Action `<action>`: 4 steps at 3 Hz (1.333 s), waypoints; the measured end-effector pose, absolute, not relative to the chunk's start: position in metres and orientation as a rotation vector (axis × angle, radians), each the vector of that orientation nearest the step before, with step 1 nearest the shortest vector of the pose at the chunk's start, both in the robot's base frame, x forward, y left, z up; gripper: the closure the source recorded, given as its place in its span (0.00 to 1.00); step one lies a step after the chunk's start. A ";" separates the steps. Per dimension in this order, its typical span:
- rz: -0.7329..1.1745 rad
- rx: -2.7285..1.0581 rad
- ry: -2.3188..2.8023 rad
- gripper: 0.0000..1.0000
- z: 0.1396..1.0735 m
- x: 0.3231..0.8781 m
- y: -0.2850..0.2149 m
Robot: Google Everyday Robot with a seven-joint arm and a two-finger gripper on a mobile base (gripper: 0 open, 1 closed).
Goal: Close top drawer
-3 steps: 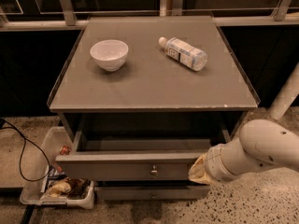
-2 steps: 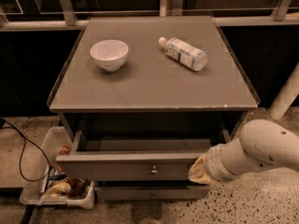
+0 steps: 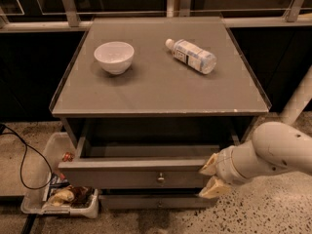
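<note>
The top drawer [image 3: 112, 177] stands pulled out beneath the counter [image 3: 156, 91]. The tool [image 3: 210, 177] sits at the drawer's right front corner, its two fingers spread apart, gripping nothing. Above the drawer, the counter carries a bowl [image 3: 114, 56] and a bottle [image 3: 191, 55] lying on its side.

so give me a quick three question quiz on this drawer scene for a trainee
1. True or false: the top drawer is fully shut.
2. What lies on its side on the cabinet top? A) a bowl B) a bottle C) a mug
3. Fill in: the gripper is at the drawer front's ____ end as the picture shows it.

Key: 1 false, it stands pulled out; 2 B; 3 right.
</note>
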State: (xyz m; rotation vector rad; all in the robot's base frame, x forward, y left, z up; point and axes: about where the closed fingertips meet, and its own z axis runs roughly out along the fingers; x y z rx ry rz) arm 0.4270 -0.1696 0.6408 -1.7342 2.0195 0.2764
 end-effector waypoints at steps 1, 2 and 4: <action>0.247 -1.729 2.016 0.00 0.646 0.432 -0.172; 0.247 -1.728 2.016 0.00 0.646 0.430 -0.172; 0.211 -1.688 2.011 0.00 0.653 0.458 -0.183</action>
